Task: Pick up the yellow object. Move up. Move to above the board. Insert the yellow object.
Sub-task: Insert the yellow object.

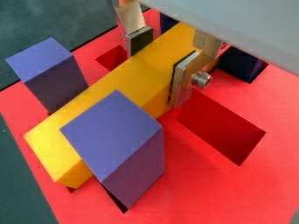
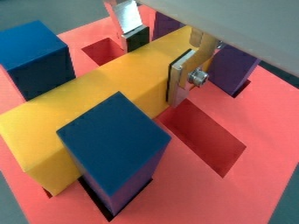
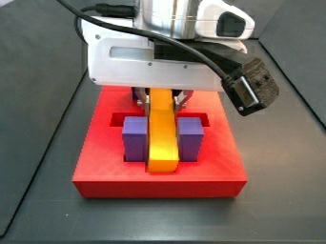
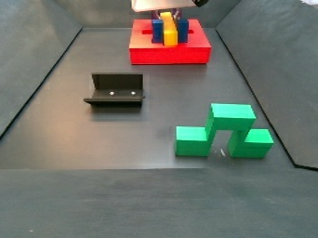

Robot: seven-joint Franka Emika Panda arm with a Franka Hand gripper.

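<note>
Green blocks [image 4: 224, 130] lay nearest the camera, near the front right corner of the table [image 4: 74, 130]; the fixture [image 4: 115, 89] stood further back; the board [image 4: 170, 49] was at the far edge. Inserting seemed the step in hand; the yellow object [image 1: 117, 96] sat low between the posts [image 1: 117, 140], so pressing down and releasing should come next. Pointing straight down, the gripper [image 1: 158, 61] clamped the object.

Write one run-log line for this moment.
end effector: shut on yellow object | yellow object: between posts on board | insertion: underway
</note>
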